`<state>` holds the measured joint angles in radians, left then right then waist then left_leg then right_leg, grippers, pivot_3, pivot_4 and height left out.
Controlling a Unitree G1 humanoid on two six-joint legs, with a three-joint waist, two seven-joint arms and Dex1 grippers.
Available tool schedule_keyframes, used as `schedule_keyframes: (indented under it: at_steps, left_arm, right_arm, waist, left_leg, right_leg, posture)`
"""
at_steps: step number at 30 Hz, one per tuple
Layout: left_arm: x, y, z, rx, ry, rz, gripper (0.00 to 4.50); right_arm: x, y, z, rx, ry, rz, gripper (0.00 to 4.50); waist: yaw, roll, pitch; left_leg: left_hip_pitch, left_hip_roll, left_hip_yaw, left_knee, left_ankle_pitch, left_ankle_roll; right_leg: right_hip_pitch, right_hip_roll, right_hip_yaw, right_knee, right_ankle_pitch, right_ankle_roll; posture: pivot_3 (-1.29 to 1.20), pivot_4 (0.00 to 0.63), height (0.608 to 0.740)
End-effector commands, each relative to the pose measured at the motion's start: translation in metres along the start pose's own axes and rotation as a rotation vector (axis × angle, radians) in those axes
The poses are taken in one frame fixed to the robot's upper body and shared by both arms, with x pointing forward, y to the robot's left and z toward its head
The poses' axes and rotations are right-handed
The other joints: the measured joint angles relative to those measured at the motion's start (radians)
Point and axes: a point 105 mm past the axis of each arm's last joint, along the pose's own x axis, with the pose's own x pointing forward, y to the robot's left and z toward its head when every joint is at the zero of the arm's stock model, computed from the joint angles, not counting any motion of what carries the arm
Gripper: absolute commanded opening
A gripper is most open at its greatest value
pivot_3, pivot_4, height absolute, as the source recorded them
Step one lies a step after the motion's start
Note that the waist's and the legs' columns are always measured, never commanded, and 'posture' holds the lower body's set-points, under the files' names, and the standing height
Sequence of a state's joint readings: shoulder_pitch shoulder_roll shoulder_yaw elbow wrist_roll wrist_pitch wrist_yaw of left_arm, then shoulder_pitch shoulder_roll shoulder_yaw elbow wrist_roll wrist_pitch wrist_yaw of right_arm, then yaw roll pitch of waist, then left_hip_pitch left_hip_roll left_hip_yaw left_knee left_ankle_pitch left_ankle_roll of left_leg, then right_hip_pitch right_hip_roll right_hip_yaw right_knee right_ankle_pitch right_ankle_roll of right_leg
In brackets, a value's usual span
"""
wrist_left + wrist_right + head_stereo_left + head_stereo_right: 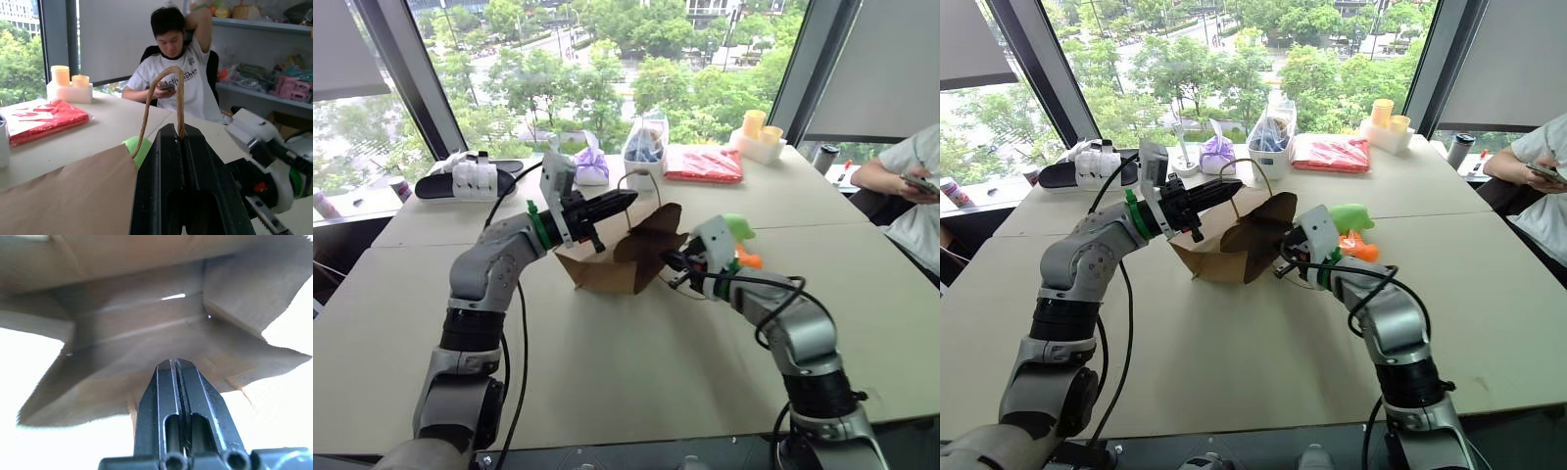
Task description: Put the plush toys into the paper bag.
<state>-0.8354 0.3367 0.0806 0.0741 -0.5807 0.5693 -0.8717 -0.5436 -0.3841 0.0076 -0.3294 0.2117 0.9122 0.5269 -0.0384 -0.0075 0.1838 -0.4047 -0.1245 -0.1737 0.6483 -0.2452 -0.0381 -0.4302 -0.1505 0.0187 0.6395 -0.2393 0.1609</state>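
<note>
Paper bag (625,257) lies on table (607,372), mouth facing right claw (676,264). Left claw (628,200) pinches handle (164,93). Right claw pressed together, empty, at bag mouth. Green toy (738,227), orange toy (749,259) at bag's 3 o'clock, not yet bagged.

Both arms raised, fingers (171,147) together.

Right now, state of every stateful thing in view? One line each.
Paper bag: on its side on the table, mouth open toward the right gripper.
Bag handle: pinched in the left gripper.
Left gripper: shut on the handle.
Right gripper: shut, empty, at the bag mouth.
Green toy: on the table, outside the bag.
Orange toy: on the table, outside the bag.
</note>
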Motion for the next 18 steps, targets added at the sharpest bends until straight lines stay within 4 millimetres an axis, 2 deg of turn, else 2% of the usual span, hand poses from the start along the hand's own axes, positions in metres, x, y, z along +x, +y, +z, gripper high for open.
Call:
schedule_keyframes:
  at_steps: [1, 3, 7, 11, 18]
  left_arm:
    - [0.001, -0.008, 0.009, 0.026, -0.02, -0.033, 0.0]
    - [0.001, -0.009, 0.008, 0.023, -0.017, -0.035, 0.0]
    - [0.002, -0.011, 0.007, 0.02, -0.013, -0.042, 0.0]
    - [0.003, -0.012, 0.007, 0.019, -0.012, -0.048, 0.0]
    - [-0.001, -0.017, 0.005, 0.015, 0.001, -0.061, 0.0]
  right_arm:
    - [-0.032, -0.029, 0.013, -0.024, -0.024, -0.093, 1.35]
    - [-0.04, -0.053, 0.01, -0.022, -0.001, -0.195, 2.34]
    - [-0.045, -0.089, -0.015, 0.013, 0.073, -0.333, 4.46]
    - [-0.037, -0.098, -0.039, 0.069, 0.119, -0.331, 4.49]
    - [-0.027, -0.107, -0.063, 0.113, 0.164, -0.335, 4.49]
  waist:
    - [0.007, 0.0, 0.0]
    - [0.016, 0.0, 0.0]
    - [0.02, 0.0, 0.0]
    - [0.018, 0.0, 0.0]
    - [0.018, 0.0, 0.0]
  left_leg:
    - [0.0, 0.0, 0.001, 0.0, 0.0, 0.0]
    - [0.0, 0.0, 0.003, 0.001, 0.0, 0.001]
    - [0.0, 0.0, 0.004, 0.0, 0.0, 0.001]
    - [0.0, 0.0, 0.005, 0.0, 0.0, 0.0]
    - [0.0, 0.0, 0.005, 0.0, 0.0, -0.001]
  right_leg:
    - [0.0, 0.0, 0.0, 0.0, 0.0, 0.0]
    - [0.001, 0.0, 0.0, -0.001, 0.0, 0.0]
    - [0.001, 0.0, 0.0, -0.002, 0.0, 0.0]
    - [0.001, 0.0, 0.0, -0.002, 0.0, 0.0]
    - [0.001, 0.0, 0.0, -0.002, 0.0, 0.0]
  posture:
    - [0.0, 0.15, 0.74]
    - [0.0, 0.15, 0.74]
    - [0.0, 0.15, 0.74]
    - [0.0, 0.15, 0.74]
    - [0.0, 0.15, 0.74]
